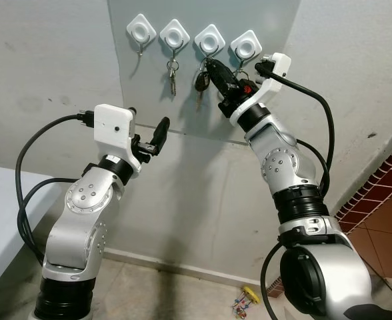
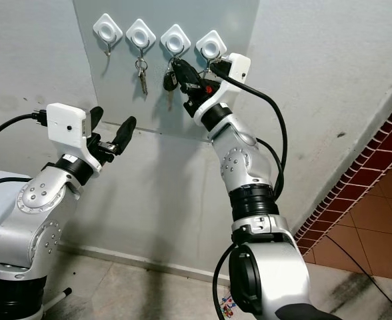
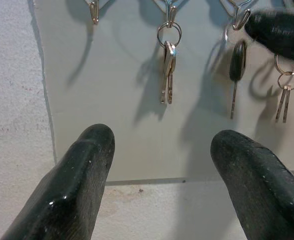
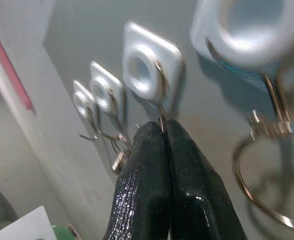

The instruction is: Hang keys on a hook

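The right gripper point(image 1: 213, 67), fingers pressed together, is hanging the car key point(image 1: 201, 81) on the third hook point(image 1: 209, 41); releasing comes next.

four hooks point(image 1: 192, 38) abreast on wall panel point(image 1: 149, 93), keys point(image 1: 173, 75) seemingly under three

Parted left gripper point(image 3: 162, 180) jaws, keys point(image 3: 167, 70) hanging from hooks point(image 3: 171, 12)

Head stereo pair looks forward from mid-distance at the hooks point(image 1: 193, 39); both wrist cameras view the same hooks close up.
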Controlling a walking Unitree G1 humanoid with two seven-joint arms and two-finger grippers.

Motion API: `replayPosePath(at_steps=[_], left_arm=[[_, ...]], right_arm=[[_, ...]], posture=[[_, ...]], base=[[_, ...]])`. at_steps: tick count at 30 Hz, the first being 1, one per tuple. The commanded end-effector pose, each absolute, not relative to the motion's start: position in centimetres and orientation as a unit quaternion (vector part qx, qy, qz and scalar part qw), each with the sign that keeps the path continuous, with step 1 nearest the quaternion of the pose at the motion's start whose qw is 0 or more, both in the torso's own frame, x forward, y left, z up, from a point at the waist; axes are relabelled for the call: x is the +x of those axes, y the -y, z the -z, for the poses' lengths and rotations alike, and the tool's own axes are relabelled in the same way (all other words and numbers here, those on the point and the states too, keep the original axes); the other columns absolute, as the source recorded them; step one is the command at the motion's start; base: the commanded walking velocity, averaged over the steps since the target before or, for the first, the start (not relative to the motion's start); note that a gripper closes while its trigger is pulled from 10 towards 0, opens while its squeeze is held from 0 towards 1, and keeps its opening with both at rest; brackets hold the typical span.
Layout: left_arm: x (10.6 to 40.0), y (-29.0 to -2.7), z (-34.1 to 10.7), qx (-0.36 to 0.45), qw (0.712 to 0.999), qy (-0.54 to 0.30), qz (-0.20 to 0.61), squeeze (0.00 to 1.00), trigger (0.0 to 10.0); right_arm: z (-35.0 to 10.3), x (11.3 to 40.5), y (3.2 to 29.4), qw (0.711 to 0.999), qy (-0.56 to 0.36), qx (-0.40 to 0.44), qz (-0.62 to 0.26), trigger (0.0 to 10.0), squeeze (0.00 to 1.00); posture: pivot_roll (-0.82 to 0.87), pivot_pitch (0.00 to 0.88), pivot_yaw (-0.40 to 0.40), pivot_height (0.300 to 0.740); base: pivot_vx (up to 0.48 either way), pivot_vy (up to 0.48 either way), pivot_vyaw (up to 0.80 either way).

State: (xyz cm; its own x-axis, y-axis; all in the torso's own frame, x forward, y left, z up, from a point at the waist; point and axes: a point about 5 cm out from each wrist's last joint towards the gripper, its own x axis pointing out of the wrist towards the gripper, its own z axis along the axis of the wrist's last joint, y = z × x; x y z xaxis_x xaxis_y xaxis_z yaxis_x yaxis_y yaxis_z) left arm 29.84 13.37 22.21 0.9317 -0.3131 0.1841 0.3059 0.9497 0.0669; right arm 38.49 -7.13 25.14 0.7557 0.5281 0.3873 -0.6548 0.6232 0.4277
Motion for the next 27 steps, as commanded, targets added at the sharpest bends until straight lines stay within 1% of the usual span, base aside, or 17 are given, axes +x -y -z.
replayPosePath(at_steps=[1, 2, 3, 7, 8, 12, 13, 16, 19, 21, 24, 27], left_arm=[[29.6, -13.4, -22.5, 0.017, 0.982, 0.1, 0.156, 0.0, 10.0], [29.6, -13.4, -22.5, 0.016, 0.983, 0.099, 0.156, 0.0, 10.0], [29.7, -13.4, -22.5, 0.016, 0.983, 0.099, 0.156, 0.0, 10.0], [29.7, -13.4, -22.5, 0.015, 0.983, 0.099, 0.155, 0.0, 10.0], [29.6, -13.4, -22.5, 0.014, 0.983, 0.099, 0.155, 0.0, 10.0], [29.6, -13.4, -22.5, 0.014, 0.983, 0.098, 0.154, 0.0, 10.0], [29.6, -13.6, -22.3, 0.01, 0.984, 0.098, 0.147, 0.0, 10.0], [29.7, -14.4, -21.4, 0.006, 0.989, 0.096, 0.112, 0.0, 10.0], [29.7, -14.7, -20.7, 0.017, 0.992, 0.09, 0.088, 0.0, 10.0], [29.8, -14.7, -20.1, 0.008, 0.993, 0.081, 0.085, 0.0, 10.0], [29.8, -15.0, -18.4, 0.022, 0.996, 0.063, 0.066, 0.0, 10.0], [29.8, -15.8, -15.0, 0.023, 0.999, 0.017, 0.036, 0.0, 10.0]], right_arm=[[-25.2, 38.3, 7.4, 0.893, 0.118, 0.286, -0.327, 10.0, 0.0], [-25.0, 38.2, 7.3, 0.893, 0.118, 0.286, -0.328, 10.0, 0.0], [-24.8, 38.1, 7.3, 0.892, 0.115, 0.289, -0.328, 10.0, 0.08], [-24.8, 38.1, 7.3, 0.892, 0.114, 0.29, -0.328, 10.0, 0.08], [-24.5, 37.9, 7.4, 0.89, 0.11, 0.298, -0.327, 10.0, 1.0], [-24.4, 37.8, 7.4, 0.889, 0.108, 0.302, -0.326, 10.0, 1.0], [-24.3, 37.6, 7.8, 0.893, 0.124, 0.29, -0.32, 10.0, 1.0], [-23.3, 37.0, 8.8, 0.912, 0.154, 0.242, -0.293, 10.0, 1.0], [-22.7, 36.7, 9.3, 0.916, 0.163, 0.235, -0.282, 10.0, 1.0], [-22.0, 36.6, 9.4, 0.922, 0.156, 0.222, -0.277, 10.0, 1.0], [-20.0, 36.1, 9.4, 0.932, 0.139, 0.195, -0.271, 10.0, 1.0], [-16.7, 35.6, 10.0, 0.95, 0.101, 0.159, -0.25, 10.0, 1.0]], posture=[[-0.03, 0.018, -0.048, 0.74], [-0.03, 0.017, -0.047, 0.74], [-0.03, 0.017, -0.047, 0.74], [-0.03, 0.017, -0.047, 0.74], [-0.03, 0.012, -0.046, 0.74], [-0.03, 0.012, -0.046, 0.74], [-0.03, 0.0, -0.045, 0.74], [-0.03, 0.0, -0.044, 0.74], [-0.03, 0.0, -0.043, 0.74], [-0.03, 0.0, -0.044, 0.74], [-0.03, 0.0, -0.042, 0.74], [-0.03, 0.0, -0.043, 0.74]], base=[[0.0, 0.0, 0.0], [0.0, 0.0, 0.0], [0.0, 0.0, 0.0], [0.0, 0.0, 0.0], [0.0, 0.0, 0.0], [0.0, 0.0, 0.0], [0.0, 0.0, 0.0], [0.0, 0.0, 0.0], [0.0, 0.0, 0.0], [0.0, 0.0, 0.0], [0.0, 0.0, 0.0], [0.0, 0.0, 0.0]])
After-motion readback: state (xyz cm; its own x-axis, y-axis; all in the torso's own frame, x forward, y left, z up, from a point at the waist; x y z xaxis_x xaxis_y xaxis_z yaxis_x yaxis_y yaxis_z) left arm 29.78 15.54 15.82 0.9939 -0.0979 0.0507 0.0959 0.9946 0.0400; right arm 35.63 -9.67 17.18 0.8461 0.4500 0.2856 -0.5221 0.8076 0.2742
